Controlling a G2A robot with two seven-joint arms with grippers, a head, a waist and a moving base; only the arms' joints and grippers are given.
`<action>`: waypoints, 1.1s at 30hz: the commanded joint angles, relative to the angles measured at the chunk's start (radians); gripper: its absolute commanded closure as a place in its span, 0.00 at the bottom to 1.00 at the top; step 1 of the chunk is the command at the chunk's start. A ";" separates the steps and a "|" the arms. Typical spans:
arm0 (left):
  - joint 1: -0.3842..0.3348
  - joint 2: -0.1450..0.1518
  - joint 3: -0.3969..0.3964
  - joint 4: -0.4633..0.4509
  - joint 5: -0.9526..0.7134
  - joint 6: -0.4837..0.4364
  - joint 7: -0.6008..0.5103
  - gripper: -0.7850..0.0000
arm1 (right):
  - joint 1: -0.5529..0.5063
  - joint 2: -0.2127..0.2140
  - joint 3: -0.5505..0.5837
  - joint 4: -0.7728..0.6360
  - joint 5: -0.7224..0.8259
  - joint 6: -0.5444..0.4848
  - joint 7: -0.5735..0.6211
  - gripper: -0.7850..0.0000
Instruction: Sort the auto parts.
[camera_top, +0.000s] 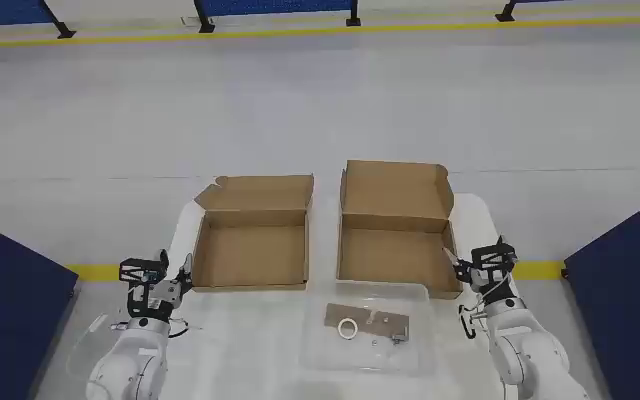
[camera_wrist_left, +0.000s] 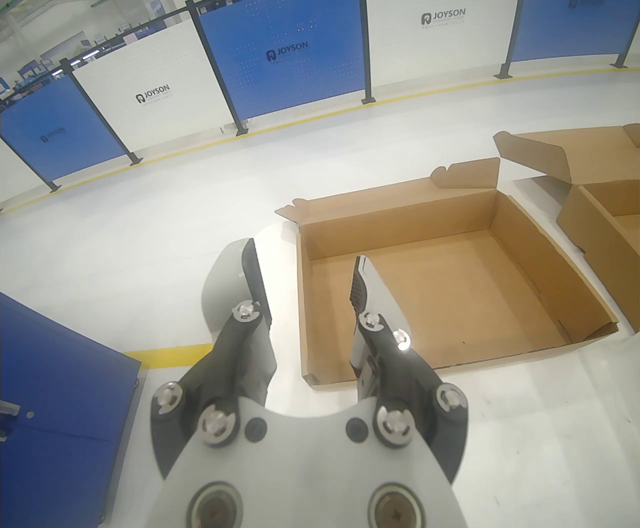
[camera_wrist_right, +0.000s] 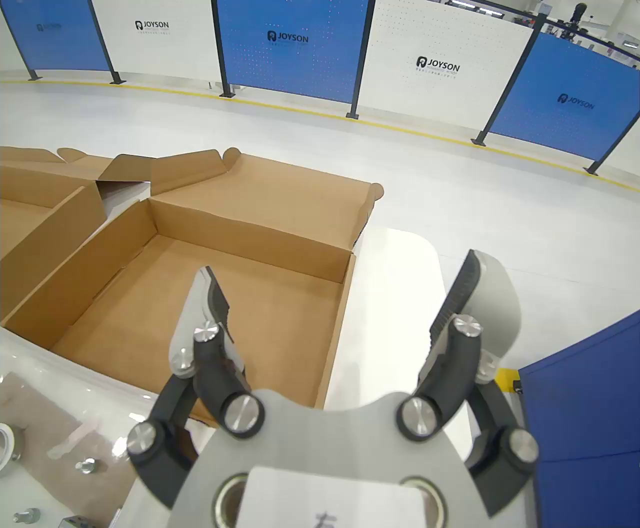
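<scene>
The left gripper (camera_wrist_left: 304, 255) is held with its two white, black-padded fingers (camera_wrist_left: 227, 285) moderately parted and nothing between them. It is positioned above the white table (camera_top: 250, 335), just beside the near left corner of the left brown cardboard box (camera_top: 248, 255). The right gripper (camera_wrist_right: 339, 261) is spread wide and empty, and is positioned just beside the near right corner of the right brown cardboard box (camera_top: 395, 262). Both boxes are open, with bare floors and lids folded back on the far side.

The auto parts are located in a clear shallow plastic tray (camera_top: 318, 350), set on the table between the two arms and just in front of the right brown cardboard box. The near walls of the boxes stand between the tray and the box floors. In the top view a white ring (camera_top: 348, 329) is seen at the edge of a brown sheet (camera_top: 362, 316) in the tray. In the right wrist view small metal bolts (camera_wrist_right: 85, 466) and the corner of a grey metal block (camera_wrist_right: 75, 522) are resolved near the sheet.

The table is flanked on both sides by dark blue panels (camera_top: 30, 300). Blue and white partition panels (camera_wrist_left: 280, 55) on black posts are seen beyond a yellow floor line (camera_top: 300, 32), and logos with lettering are printed on them. A white label (camera_wrist_right: 325, 500) with dark print is fixed to the right wrist plate
</scene>
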 joint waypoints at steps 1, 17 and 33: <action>0.000 0.000 0.000 0.000 0.000 0.000 0.000 0.57 | 0.000 0.000 0.000 0.000 0.000 0.000 0.000 0.00; 0.000 0.000 0.000 0.000 0.000 0.000 0.000 0.00 | 0.014 0.011 0.035 -0.081 0.037 -0.209 0.050 0.00; 0.000 0.000 0.000 0.000 0.000 0.000 0.000 0.00 | 0.111 0.034 0.053 -0.140 0.070 -0.516 0.263 0.00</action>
